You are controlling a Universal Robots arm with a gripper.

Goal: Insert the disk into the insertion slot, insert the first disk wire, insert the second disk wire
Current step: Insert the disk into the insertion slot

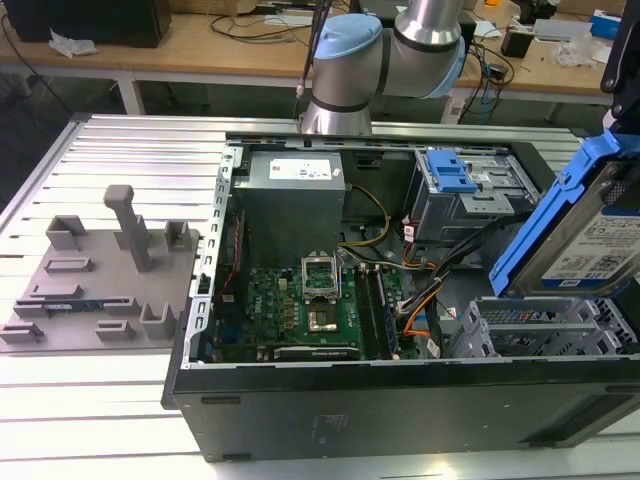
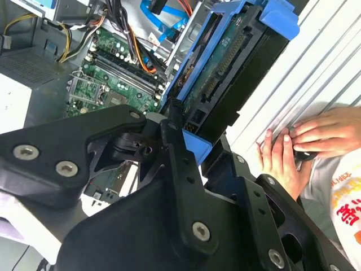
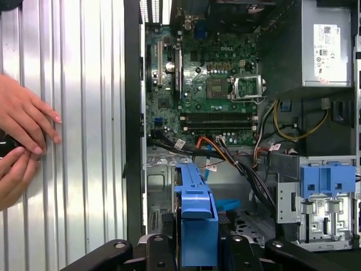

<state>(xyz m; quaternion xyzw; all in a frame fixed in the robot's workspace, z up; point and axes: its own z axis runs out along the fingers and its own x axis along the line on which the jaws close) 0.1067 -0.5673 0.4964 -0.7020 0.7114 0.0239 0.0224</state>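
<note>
We see our gripper [image 3: 197, 251] squeezing the blue-framed disk [image 1: 585, 235] between its 2 jaws, its long side tilted and sticking out past them, toward the insertion slot [image 1: 530, 325] just ahead.

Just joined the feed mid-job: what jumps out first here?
The blue-framed disk hangs tilted in the gripper above the open case at the exterior view's right. In the first wrist view, a person's hands lie on the ribbed table beside the case.
</note>
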